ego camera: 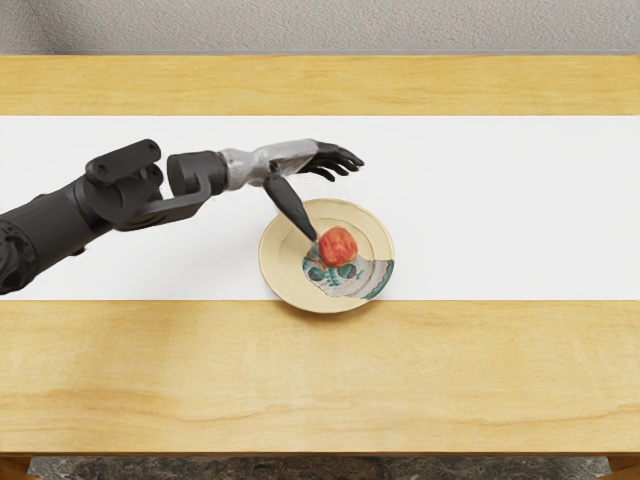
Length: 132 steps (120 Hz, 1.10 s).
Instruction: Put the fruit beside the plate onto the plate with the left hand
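Wooden table (320,380), white runner (500,200): red apple (338,245) already sits on the plate (275,265), left hand (297,160) hangs open and empty over its far rim, but the thumb (291,205) tip looks to touch the apple, so a careless retract could roll it off.

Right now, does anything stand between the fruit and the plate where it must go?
Nothing visible does. The apple already lies on the plate, and the left hand is open by its far rim, holding nothing.
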Available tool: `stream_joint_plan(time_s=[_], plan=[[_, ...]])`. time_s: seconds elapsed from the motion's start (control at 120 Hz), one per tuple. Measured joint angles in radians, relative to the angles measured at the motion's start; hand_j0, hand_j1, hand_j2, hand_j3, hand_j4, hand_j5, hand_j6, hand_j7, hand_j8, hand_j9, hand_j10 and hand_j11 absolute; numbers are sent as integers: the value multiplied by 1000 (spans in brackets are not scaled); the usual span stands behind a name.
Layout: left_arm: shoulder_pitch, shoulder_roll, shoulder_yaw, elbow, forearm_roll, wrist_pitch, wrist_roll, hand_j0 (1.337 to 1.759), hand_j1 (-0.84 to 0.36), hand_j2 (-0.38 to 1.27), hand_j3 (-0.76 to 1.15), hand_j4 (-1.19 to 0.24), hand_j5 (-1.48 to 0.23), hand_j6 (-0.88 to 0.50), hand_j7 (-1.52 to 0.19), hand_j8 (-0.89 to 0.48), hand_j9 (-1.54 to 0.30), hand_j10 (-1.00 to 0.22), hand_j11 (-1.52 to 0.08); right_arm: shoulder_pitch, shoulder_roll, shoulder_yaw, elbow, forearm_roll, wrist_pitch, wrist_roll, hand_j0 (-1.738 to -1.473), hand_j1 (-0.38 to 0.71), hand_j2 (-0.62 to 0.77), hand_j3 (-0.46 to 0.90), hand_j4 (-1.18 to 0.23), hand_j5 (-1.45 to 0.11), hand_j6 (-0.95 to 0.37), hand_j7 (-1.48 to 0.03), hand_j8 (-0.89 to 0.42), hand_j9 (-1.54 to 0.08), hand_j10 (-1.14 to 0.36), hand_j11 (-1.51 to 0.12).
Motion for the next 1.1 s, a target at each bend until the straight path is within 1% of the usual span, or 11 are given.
stream_joint_plan(time_s=[0.158, 0.242, 0.35, 0.392, 0.508, 0.583, 0.675, 0.717, 0.917, 1.1], plan=[[4, 84, -46, 3, -1, 8, 0, 1658, 172, 73, 0, -165, -219, -149, -218, -145, -216, -160, -217, 0, 0, 0, 0, 0, 0, 0, -1658, -349, 0, 0, 0, 0, -1, 0, 0, 0, 0, 0], [41, 139, -86, 3, -2, 9, 0, 1658, 197, 55, 0, -140, -183, -130, -183, -126, -181, -136, -182, 0, 0, 0, 0, 0, 0, 0, -1658, -349, 0, 0, 0, 0, 0, 0, 0, 0, 0, 0], [70, 192, -129, 3, -3, 10, 0, 1658, 218, 41, 0, -119, -154, -114, -154, -112, -153, -117, -153, 0, 0, 0, 0, 0, 0, 0, -1658, -349, 0, 0, 0, 0, 0, 0, 0, 0, 0, 0], [92, 221, -143, 3, -3, 10, 0, 1658, 223, 37, 0, -114, -147, -110, -146, -108, -146, -112, -146, 0, 0, 0, 0, 0, 0, 0, -1658, -349, 0, 0, 0, 0, 0, 0, 0, 0, 0, 0], [159, 261, -197, 4, -3, 11, 0, 1658, 233, 30, 0, -104, -133, -102, -133, -101, -132, -102, -132, 0, 0, 0, 0, 0, 0, 0, -1658, -349, 0, 0, 0, 0, 0, 0, 0, 0, 0, 0], [229, 296, -246, 5, -5, 11, 0, 1658, 237, 27, 0, -100, -127, -99, -127, -98, -127, -99, -127, 0, 0, 0, 0, 0, 0, 0, -1658, -349, 0, 0, 0, 0, 0, 0, 0, 0, 0, 0], [298, 312, -307, 6, -9, 11, 0, 1658, 240, 25, 0, -97, -123, -96, -123, -95, -122, -95, -122, 0, 0, 0, 0, 0, 0, 0, -1658, -349, 0, 0, 0, 0, 0, 0, 0, 0, 0, 0], [312, 313, -325, 12, -18, 11, 0, 1658, 241, 24, 0, -96, -121, -95, -121, -95, -121, -94, -121, 0, 0, 0, 0, 0, 0, 0, -1658, -349, 0, 0, 0, 0, 0, 0, 0, 0, 0, 0], [363, 334, -356, 26, -137, 11, 0, 1658, 244, 22, 0, -93, -117, -93, -117, -92, -117, -91, -117, 0, 0, 0, 0, 0, 0, 0, -1658, -349, 0, 0, 0, 0, 0, 0, 0, 0, 0, 0], [366, 339, -361, 33, -181, 11, 0, 1658, 246, 21, 0, -91, -115, -91, -115, -91, -115, -90, -114, 0, 0, 0, 0, 0, 0, 0, -1658, -349, 0, 0, 0, 0, 0, 0, 0, 0, 0, 0]])
